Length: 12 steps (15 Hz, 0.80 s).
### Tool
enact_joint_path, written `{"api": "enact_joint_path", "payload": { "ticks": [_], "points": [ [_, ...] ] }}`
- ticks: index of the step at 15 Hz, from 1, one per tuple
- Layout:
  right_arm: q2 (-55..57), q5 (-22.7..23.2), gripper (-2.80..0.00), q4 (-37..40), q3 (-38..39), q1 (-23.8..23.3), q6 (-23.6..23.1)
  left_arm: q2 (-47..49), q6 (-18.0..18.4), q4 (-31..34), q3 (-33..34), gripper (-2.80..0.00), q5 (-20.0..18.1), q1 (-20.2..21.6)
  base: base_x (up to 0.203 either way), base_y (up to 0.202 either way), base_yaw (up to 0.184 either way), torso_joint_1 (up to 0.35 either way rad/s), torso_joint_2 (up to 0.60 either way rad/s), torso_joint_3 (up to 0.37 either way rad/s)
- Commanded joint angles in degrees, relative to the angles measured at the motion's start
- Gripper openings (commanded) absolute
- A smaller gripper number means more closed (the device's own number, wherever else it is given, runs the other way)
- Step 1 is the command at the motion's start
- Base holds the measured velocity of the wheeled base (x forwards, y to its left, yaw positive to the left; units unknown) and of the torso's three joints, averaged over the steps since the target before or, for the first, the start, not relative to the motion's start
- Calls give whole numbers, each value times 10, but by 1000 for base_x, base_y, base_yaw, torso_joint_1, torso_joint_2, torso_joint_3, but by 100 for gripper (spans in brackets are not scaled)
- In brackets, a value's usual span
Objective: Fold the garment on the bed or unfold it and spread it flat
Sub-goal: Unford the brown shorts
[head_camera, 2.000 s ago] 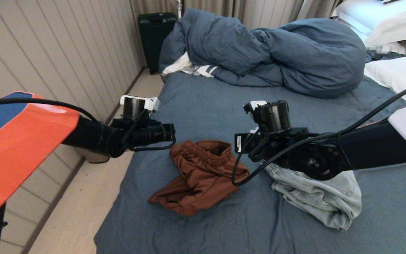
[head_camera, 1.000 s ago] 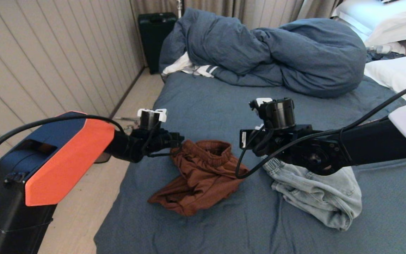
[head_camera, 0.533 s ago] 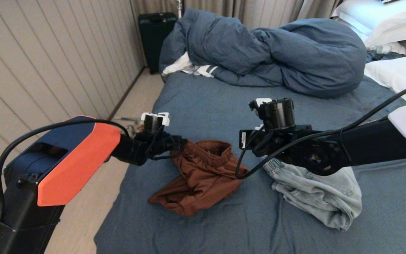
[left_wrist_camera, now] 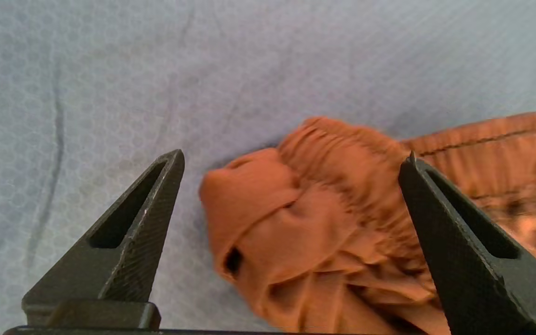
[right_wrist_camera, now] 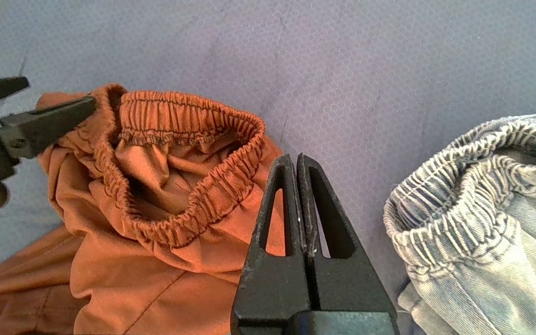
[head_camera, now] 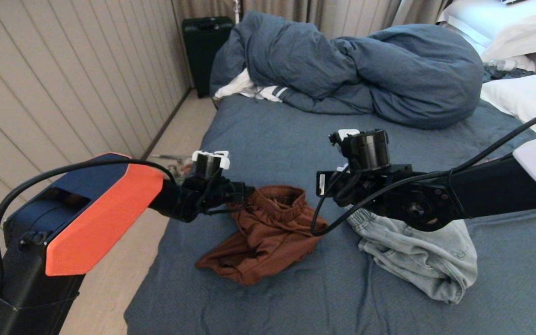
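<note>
Crumpled rust-brown shorts point(head_camera: 268, 232) with an elastic waistband lie on the blue bed point(head_camera: 296, 139). My left gripper point(head_camera: 248, 190) is at the left end of the waistband. Its fingers are open wide, one on each side of the bunched waistband corner point(left_wrist_camera: 305, 223), not closed on it. The same open fingers point(right_wrist_camera: 49, 122) show in the right wrist view at the shorts' edge point(right_wrist_camera: 156, 218). My right gripper point(right_wrist_camera: 296, 157) is shut and empty. It hovers over the sheet between the brown shorts and a light denim garment point(head_camera: 421, 260).
A bunched blue duvet point(head_camera: 365, 70) and white pillows point(head_camera: 524, 97) fill the far end of the bed. White striped cloth point(head_camera: 249, 88) pokes out under the duvet. A black suitcase point(head_camera: 205, 46) stands by the wall. The bed's left edge drops to the floor point(head_camera: 110, 270).
My left arm has moved right and down to the brown shorts' waistband, and its fingers have spread wider. The right arm has barely shifted. The garments have not moved.
</note>
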Motion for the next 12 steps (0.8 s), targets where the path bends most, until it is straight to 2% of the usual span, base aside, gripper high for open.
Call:
{"api": "enact_joint_path", "payload": {
  "ticks": [1, 12],
  "points": [
    [-1, -2, -280, -1, -1, 0, 0, -15, -4, 0, 4, 0, 0, -1, 0, 0, 0, 0, 0, 0],
    [0, -1, -280, -1, 0, 0, 0, 6, -12, 8, 6, 0, -6, -11, 0, 0, 0, 0, 0, 0]
  ]
}}
